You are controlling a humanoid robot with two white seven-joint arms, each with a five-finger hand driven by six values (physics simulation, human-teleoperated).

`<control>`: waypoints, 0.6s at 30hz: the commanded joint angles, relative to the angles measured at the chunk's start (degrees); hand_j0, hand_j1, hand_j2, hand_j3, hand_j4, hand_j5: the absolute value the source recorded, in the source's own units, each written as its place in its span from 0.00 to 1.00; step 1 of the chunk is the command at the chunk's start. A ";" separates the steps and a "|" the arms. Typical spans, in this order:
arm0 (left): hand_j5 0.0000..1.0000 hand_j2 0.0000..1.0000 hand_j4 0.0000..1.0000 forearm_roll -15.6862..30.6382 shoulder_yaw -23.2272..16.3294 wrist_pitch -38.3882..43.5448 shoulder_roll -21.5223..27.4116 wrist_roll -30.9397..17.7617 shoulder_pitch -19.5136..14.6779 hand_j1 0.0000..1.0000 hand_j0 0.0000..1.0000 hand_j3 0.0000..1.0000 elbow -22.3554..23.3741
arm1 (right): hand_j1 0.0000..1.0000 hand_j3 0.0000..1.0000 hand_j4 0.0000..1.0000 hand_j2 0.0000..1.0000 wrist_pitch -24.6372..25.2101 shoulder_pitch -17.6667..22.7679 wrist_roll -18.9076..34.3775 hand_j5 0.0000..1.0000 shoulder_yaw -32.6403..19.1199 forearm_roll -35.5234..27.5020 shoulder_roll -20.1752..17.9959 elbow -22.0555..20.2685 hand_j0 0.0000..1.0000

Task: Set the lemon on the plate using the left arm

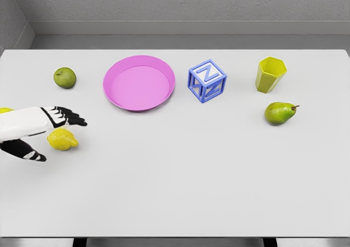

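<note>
A yellow lemon (62,140) lies on the white table near its left edge. My left hand (52,135) comes in from the left edge and straddles the lemon, fingers (68,117) stretched out above it and the thumb (30,153) below it, spread and not closed on it. The pink plate (139,83) sits further back and to the right, with nothing on it. My right arm does not show.
A green apple (64,77) lies left of the plate. Right of the plate stands a blue letter block (207,81), then a yellow-green cup (270,74) and a green pear (280,113). Something yellow (4,110) peeks out behind my left wrist.
</note>
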 commanded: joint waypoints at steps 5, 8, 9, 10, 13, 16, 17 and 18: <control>0.99 0.99 0.99 0.28 0.01 9.12 -2.26 -0.03 0.26 0.99 0.99 0.99 -0.01 | 1.00 1.00 1.00 1.00 0.00 0.00 0.00 1.00 -0.01 -0.01 0.00 0.00 1.00; 1.00 1.00 1.00 0.46 0.01 11.40 -2.52 -0.03 0.44 1.00 1.00 1.00 -0.01 | 1.00 1.00 1.00 1.00 0.00 0.00 0.08 1.00 -0.01 -0.01 0.00 0.00 1.00; 1.00 1.00 1.00 0.46 0.01 15.09 -2.52 -0.03 0.35 1.00 1.00 1.00 -0.01 | 1.00 1.00 1.00 1.00 0.00 0.00 0.08 1.00 -0.01 -0.01 0.00 0.00 1.00; 1.00 1.00 1.00 0.46 -0.07 17.73 -2.52 -0.03 0.35 1.00 1.00 1.00 -0.01 | 1.00 1.00 1.00 1.00 0.00 0.00 0.08 1.00 -0.01 -0.01 0.00 0.00 1.00; 1.00 1.00 1.00 0.46 -0.69 19.49 -2.79 -0.03 0.35 1.00 1.00 1.00 -0.01 | 1.00 1.00 1.00 1.00 0.00 0.00 0.00 1.00 -0.01 -0.01 0.00 0.00 1.00; 1.00 1.00 1.00 0.37 -0.78 19.49 -3.05 -0.03 0.35 1.00 1.00 1.00 -0.01 | 1.00 1.00 1.00 1.00 0.00 0.00 0.00 1.00 -0.01 -0.01 0.00 0.00 1.00; 1.00 1.00 1.00 0.37 -0.78 20.10 -3.49 -0.03 0.35 1.00 1.00 1.00 -0.01 | 1.00 1.00 1.00 1.00 0.00 0.00 0.08 1.00 -0.01 -0.01 0.00 0.00 1.00; 1.00 1.00 1.00 0.37 -0.78 21.34 -3.75 -0.03 0.35 1.00 1.00 1.00 -0.01 | 1.00 1.00 1.00 1.00 0.00 0.00 0.00 1.00 -0.01 -0.01 0.00 0.00 1.00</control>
